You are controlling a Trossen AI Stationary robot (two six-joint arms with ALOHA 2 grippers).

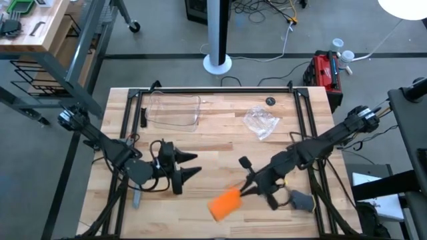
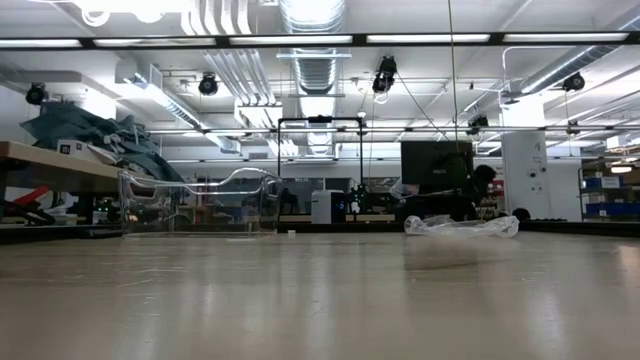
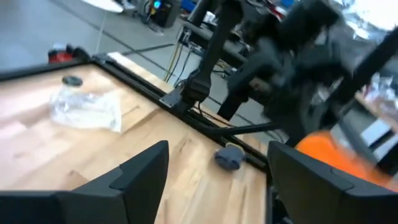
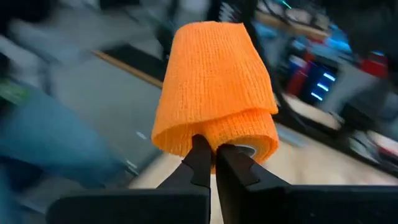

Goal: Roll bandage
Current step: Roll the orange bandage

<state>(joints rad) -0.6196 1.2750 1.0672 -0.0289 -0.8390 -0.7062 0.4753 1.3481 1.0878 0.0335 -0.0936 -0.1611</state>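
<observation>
Item: bandage point(image 1: 225, 203), orange fabric, partly wound into a stubby roll with a loose outer flap. Location: near the front edge of the desk point(image 1: 220, 143), at the tip of the right end effector point(image 1: 248, 189), directly ahead of its fingers. In the right wrist view the bandage point(image 4: 214, 93) is seen pinched at its lower edge between the two closed fingertips point(image 4: 200, 163), the roll standing out beyond them; whether it is lifted clear of the desk cannot be told. Long axis: in the high view the roll is laid diagonally, continuing the line of the right arm toward the front left.

Right arm: stretched low from the right rear corner toward the front centre.

Left end effector point(image 1: 193, 165): fingers spread open, empty, pointed toward the bandage from the left, near but apart. The right arm is judged the nearer, being already in contact.
</observation>
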